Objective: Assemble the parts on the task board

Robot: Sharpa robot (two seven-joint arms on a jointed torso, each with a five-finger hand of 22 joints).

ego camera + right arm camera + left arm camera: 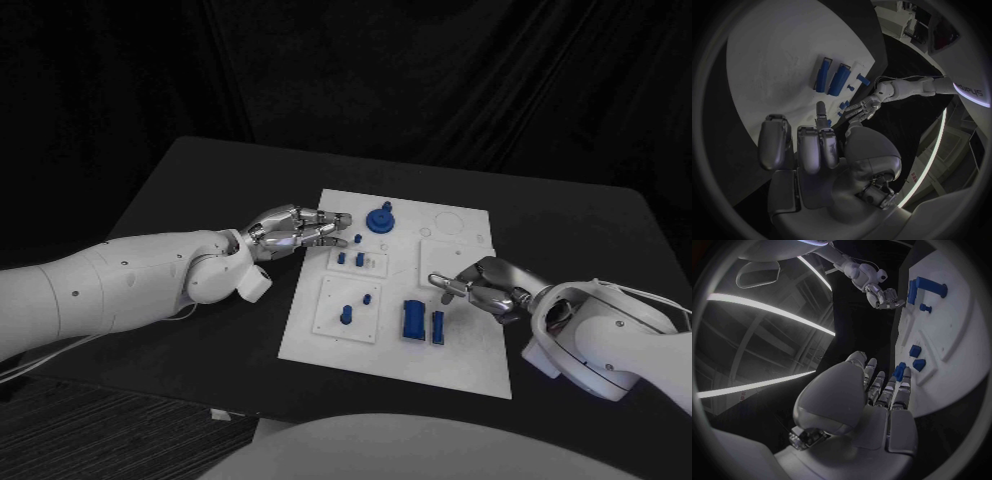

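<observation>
Task board and parts on the black table.
White rectangular task board [469, 365] lies flat at the table's middle. Blue parts on it: a round knobbed piece [381, 220] stands near the far edge; small pegs [351, 259] stand just below it; two more pegs [356, 308] in the left recessed panel; two upright rectangular blocks [423, 321] side by side at centre.

You have a black table [202, 190] in front of you; the white task board [462, 355] lies flat on its middle, edges within the tabletop.
</observation>
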